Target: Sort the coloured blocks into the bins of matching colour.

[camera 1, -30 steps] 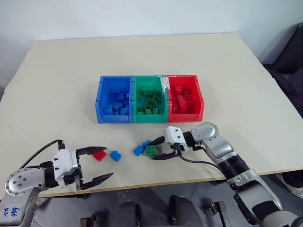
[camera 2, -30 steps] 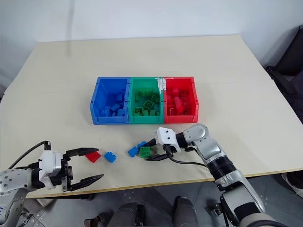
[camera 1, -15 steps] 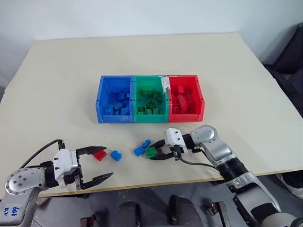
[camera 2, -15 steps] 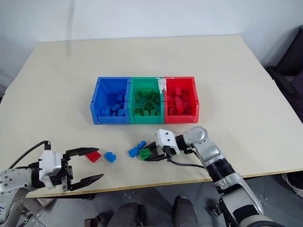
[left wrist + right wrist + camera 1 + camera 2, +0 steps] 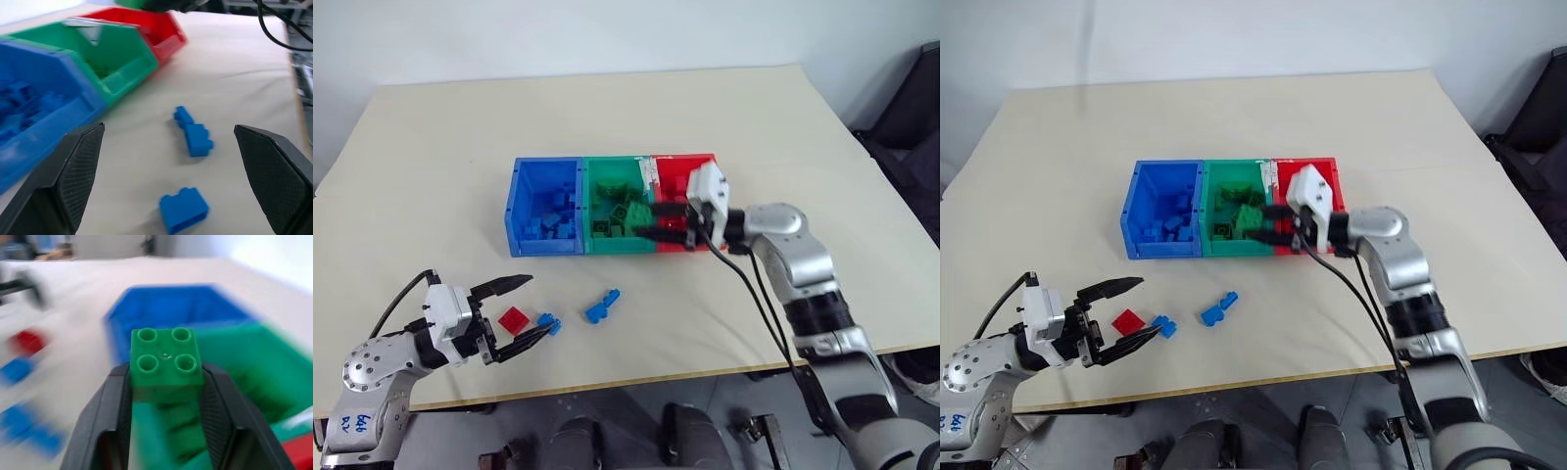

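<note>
Most little plastic bricks sit in the three joined bins point(image 5: 551, 247), the right tool point(image 5: 166, 382) pinches a green studded brick point(image 5: 165, 360) above them, and the wide-open left tool point(image 5: 522, 311) waits by one red brick point(image 5: 514, 318) and some blue bricks point(image 5: 600, 306) left on the desk point(image 5: 803, 147).

The right gripper point(image 5: 165, 382) has its fingers pinched together, while the left gripper point(image 5: 514, 315) is spread wide.

On the beige table point(image 5: 431, 157) lay the joined bins point(image 5: 578, 245), one red block point(image 5: 513, 318) and blue blocks point(image 5: 601, 306) beside the left gripper point(image 5: 534, 307).
</note>
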